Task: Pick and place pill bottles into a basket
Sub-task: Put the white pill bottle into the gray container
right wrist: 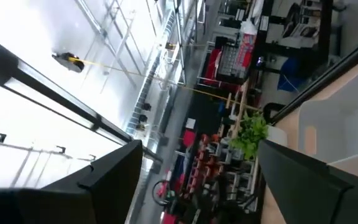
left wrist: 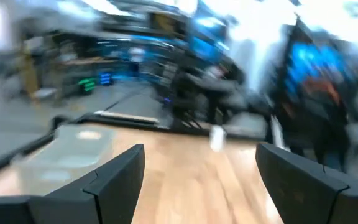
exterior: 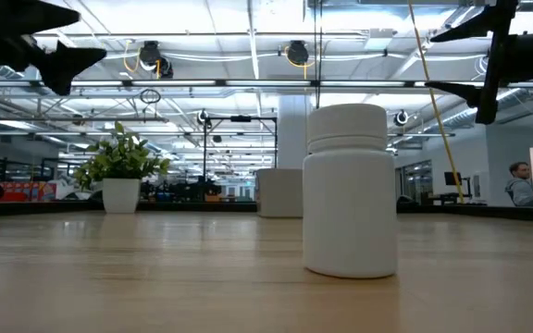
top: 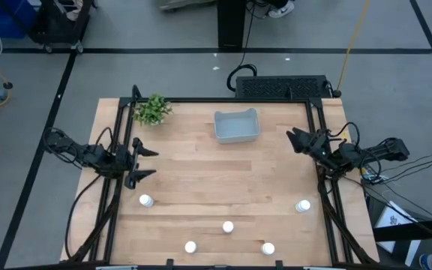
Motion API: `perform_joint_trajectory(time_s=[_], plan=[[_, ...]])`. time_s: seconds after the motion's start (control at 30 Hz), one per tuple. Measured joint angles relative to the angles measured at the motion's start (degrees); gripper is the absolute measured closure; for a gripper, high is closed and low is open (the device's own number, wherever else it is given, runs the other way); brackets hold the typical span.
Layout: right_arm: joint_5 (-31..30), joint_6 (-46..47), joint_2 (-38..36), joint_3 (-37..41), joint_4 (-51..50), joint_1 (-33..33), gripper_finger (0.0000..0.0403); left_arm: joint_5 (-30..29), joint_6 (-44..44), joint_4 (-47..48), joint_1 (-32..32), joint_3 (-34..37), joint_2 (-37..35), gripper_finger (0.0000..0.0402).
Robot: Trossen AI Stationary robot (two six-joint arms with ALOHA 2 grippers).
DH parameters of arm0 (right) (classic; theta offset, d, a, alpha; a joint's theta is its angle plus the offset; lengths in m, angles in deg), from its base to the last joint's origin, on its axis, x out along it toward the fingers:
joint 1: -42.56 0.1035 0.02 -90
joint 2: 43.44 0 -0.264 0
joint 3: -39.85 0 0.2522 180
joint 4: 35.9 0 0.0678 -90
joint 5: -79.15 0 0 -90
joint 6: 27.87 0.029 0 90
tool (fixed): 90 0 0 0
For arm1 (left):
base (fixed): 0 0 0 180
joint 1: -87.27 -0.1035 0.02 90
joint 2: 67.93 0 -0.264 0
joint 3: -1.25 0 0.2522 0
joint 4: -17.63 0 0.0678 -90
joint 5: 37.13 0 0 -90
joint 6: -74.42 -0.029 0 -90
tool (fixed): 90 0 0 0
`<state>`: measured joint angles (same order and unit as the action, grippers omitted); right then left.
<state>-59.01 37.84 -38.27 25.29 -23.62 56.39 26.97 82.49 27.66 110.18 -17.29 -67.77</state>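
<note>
With all five pill bottles (top: 228,226) standing along the table's near edge, well apart from the basket (top: 237,126), the wide-open, empty left gripper (top: 142,161) and right gripper (top: 295,139) (both raised) could topple one on a misjudged descent.

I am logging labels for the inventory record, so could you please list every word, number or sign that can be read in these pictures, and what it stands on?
None can be read.
The nearest pill bottle: plain white in the low view, no label facing the camera.
The other pill bottles: too small to tell.
The basket: no marking visible.
Signs and red packaging in the room behind: too blurred or small to read.
</note>
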Motion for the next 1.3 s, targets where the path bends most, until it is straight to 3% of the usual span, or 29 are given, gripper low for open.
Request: perform_joint_trajectory(time_s=[0.13, 0.23, 0.47, 0.6, 0.67, 0.77, 0.87, 1.03, 1.13, 1.3], plan=[[0.4, 0.3, 0.3, 0.0, 1.8, 0.2, 0.0092, -13.6, 13.8, -4.3, 0.0, 0.0, 0.0, 0.0091], [0.2, -2.9, 0.8, 0.0, 2.0, 0.2, 0.0092, -17.5, 17.2, -5.6, 0.0, 0.0, 0.0, 0.0091], [1.8, -0.6, 2.9, 0.0, 4.5, 0.2, 0.0092, -5.7, 18.7, -5.0, 0.0, 0.0, 0.1, 0.0091], [6.2, 2.5, 4.8, 0.0, 7.2, 0.3, 0.0093, -4.1, 19.1, -5.3, 0.0, 0.0, 0.3, 0.0091], [7.7, 1.3, 6.1, 0.0, 8.0, 0.3, 0.0102, -6.2, 19.7, -5.7, 0.0, 0.0, 0.6, 0.0091], [10.8, 0.6, 8.9, -0.8, 8.4, 0.3, 0.015, -8.5, 28.9, -8.1, 0.0, 0.0, 0.7, 0.0091], [12.7, -0.7, 12.5, -2.8, 8.5, 0.4, 0.0233, -7.1, 41.5, -11.6, 0.0, 0.0, 1.0, 0.0091], [17.9, -5.7, 19.2, -6.9, 10.8, 0.6, 0.038, -9.6, 42.1, -17.1, 0.0, 0.0, 1.0, 0.0091], [20.1, -7.5, 24.2, -10.4, 13.7, 1.2, 0.0389, -14.7, 42.2, -18.6, 0.0, 0.0, 1.0, 0.0091], [24.6, -11.0, 33.9, -20.9, 13.5, 4.2, 0.0393, -15.1, 44.5, -15.8, 0.0, 0.0, 1.4, 0.0091]])
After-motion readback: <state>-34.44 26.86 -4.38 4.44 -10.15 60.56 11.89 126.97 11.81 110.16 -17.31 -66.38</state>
